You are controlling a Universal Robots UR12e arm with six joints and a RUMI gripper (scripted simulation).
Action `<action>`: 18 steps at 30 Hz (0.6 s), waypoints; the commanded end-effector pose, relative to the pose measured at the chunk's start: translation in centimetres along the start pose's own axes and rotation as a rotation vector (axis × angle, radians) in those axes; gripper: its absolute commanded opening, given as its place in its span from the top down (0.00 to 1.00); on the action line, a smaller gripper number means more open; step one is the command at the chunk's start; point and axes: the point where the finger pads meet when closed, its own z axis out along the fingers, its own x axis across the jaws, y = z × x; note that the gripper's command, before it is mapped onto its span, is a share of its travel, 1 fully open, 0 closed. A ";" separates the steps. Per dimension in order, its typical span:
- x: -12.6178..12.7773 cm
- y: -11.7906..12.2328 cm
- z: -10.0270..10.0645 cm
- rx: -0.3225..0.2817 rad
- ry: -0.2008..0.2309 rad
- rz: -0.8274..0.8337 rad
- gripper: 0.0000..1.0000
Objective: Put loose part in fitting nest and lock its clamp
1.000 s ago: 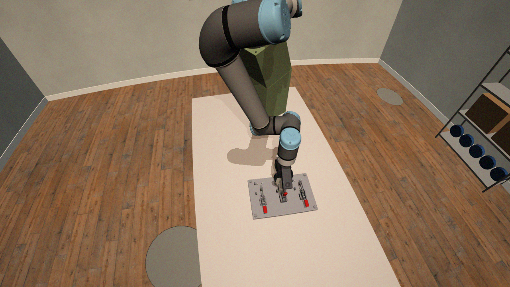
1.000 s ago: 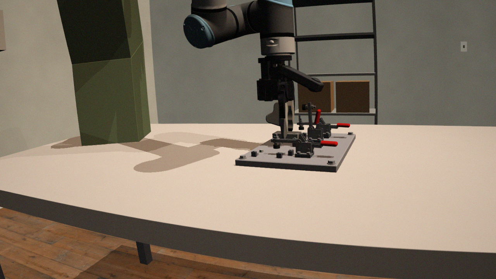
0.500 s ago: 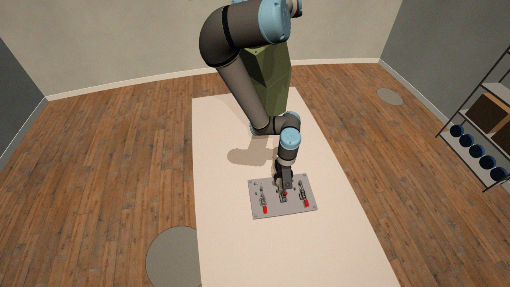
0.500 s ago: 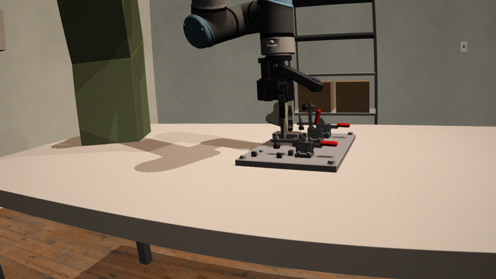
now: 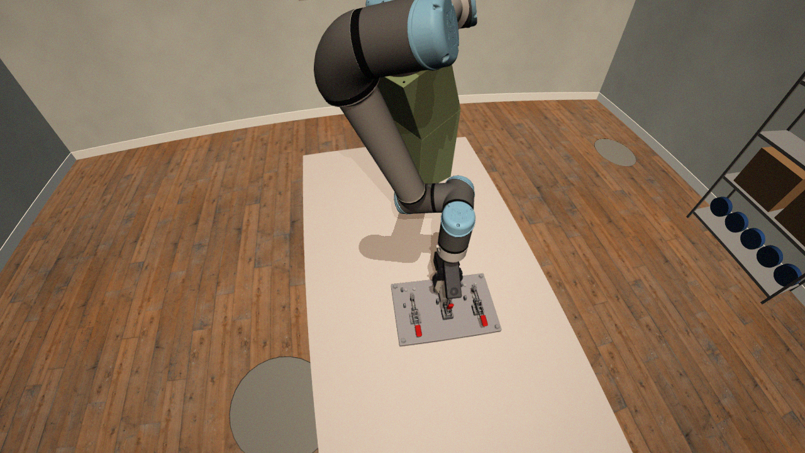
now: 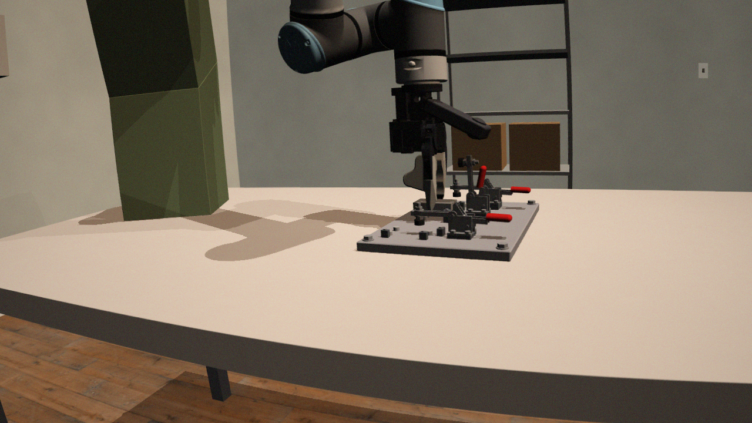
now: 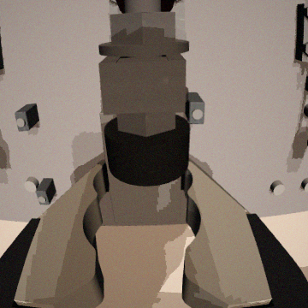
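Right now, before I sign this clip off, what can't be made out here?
- Pads under the loose part: wrist view, covered by the part.
- The part's far end: wrist view, behind the raised clamp's spindle.
- Most of the part's outline: top view, under the gripper.
- Bolt-head markings, if any: exterior view, too small.

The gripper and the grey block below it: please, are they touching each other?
Touching. The wrist view shows the gripper with one fingertip against each side of the grey block.
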 end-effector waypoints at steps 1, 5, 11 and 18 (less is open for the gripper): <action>0.1 -0.3 -0.1 0.005 0.001 0.001 1.00; 0.1 -0.4 -0.1 0.005 0.001 0.001 1.00; 0.1 -0.4 -0.1 0.005 0.001 0.001 1.00; 0.1 -0.5 -0.2 0.005 0.001 0.001 1.00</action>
